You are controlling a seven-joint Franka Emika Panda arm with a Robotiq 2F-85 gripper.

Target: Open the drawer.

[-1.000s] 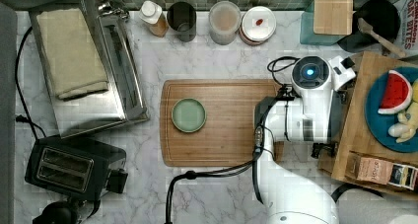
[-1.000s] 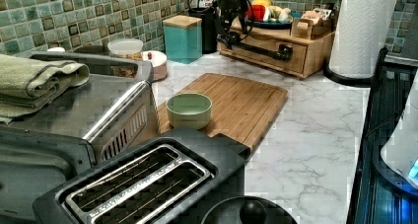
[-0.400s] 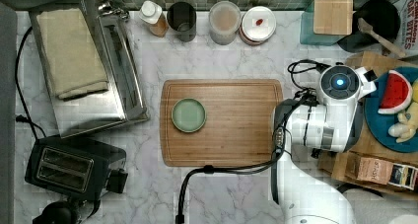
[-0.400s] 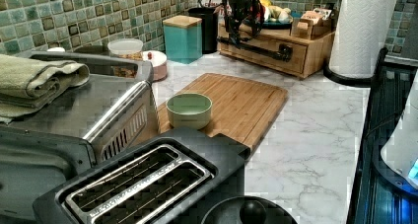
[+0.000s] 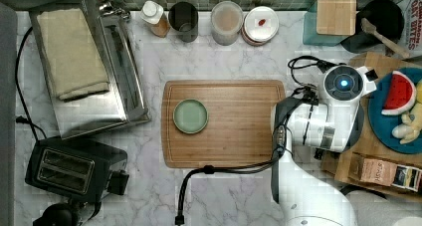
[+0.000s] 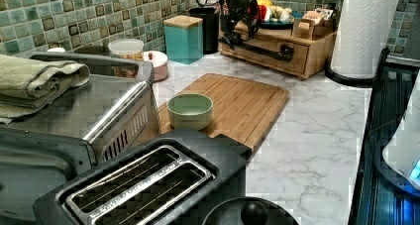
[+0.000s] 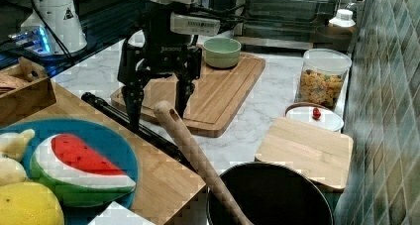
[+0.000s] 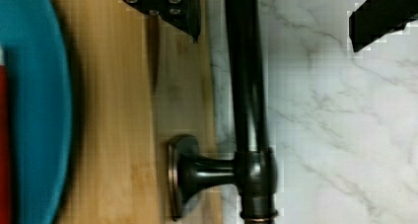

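At about 3 o'clock in the top view, the arm (image 5: pixel 318 126) hangs over the front edge of the wooden unit, hiding the drawer face. The drawer (image 6: pixel 277 54) shows best in the left view, at roughly 1 o'clock, shut flush in its box, its black handle (image 6: pixel 257 45) running across the front. A blue plate (image 7: pixel 104 136) with toy fruit sits on the box top.

The gripper (image 7: pixel 156 98) is spread wide and points downward. In the right view one finger (image 7: pixel 132 103) reaches down to the handle's level on the box side, and the other finger (image 7: pixel 181 93) hangs on the counter side. The wrist view agrees: the bar (image 8: pixel 245 76) runs between the two pads, with one pad (image 8: pixel 167 4) over the wood top and the other over the marble (image 8: pixel 335 115). Neither pad touches the bar.

The likely next move is to close on the bar and pull towards the board (image 5: pixel 239 121). The box-side pad sits over the wood, so a further descent might strike the box top instead of slipping behind the bar. A grip near the bracket (image 8: pixel 187 177) could jam against it. A crooked pull could drag the whole unit and upset the plate.
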